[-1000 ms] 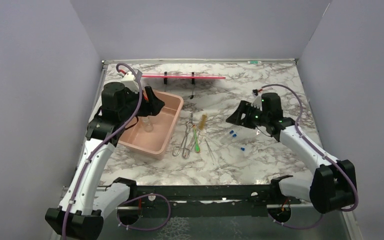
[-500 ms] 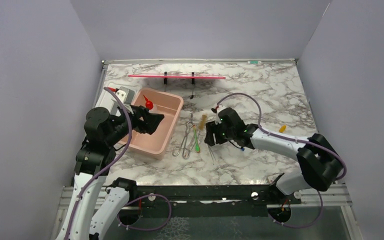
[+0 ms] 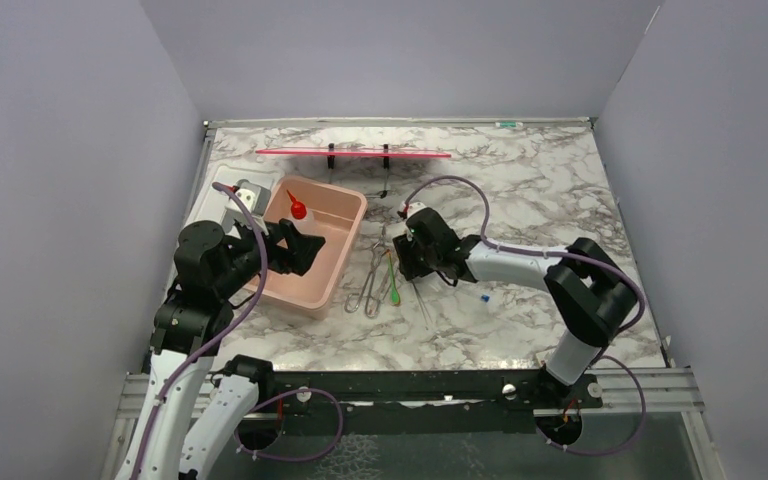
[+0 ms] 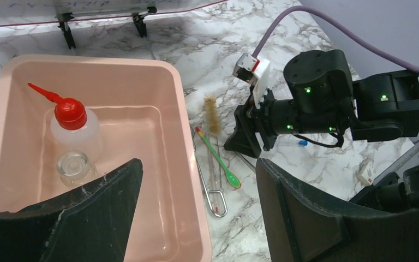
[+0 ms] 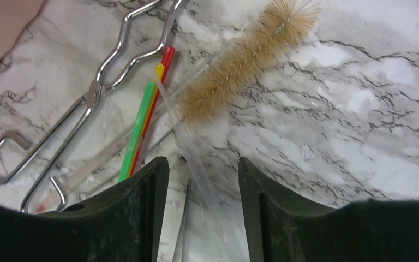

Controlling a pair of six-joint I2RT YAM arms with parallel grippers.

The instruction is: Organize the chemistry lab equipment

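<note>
**Now both grippers are open, one over the tub and one over the tools**

The pink plastic tub (image 3: 307, 294) sits near the left edge of the marble bench (image 3: 540, 190). Inside it stands the clear squeeze bottle with a red nozzle (image 4: 71, 123), at the far left corner of the tub. The small glass vial (image 4: 72, 166) stands upright and touches the bottle on its near side.

The left gripper (image 4: 197, 169) hangs above the near side of the tub. Its jaws are wide apart and hold nothing.

Just right of the tub, near the middle of the bench, the long tools lie flat side by side. The metal scissor-like tongs (image 5: 82, 103) are closest to the tub. Next comes the green-handled tool (image 5: 142, 123) with its red and yellow end. The small tan bristle brush (image 5: 240, 60) lies beside that, and its bristles point to the far edge.

The right gripper (image 5: 203, 164) is low over these tools. Its jaws are apart, not clamped on anything. A clear thin stick (image 5: 193, 158) runs through the gap between them. The thin metal rod (image 5: 183, 229) shows in the gap too.

One small blue-capped tube (image 3: 484, 298) lies on the bench to the right of the tools.
</note>
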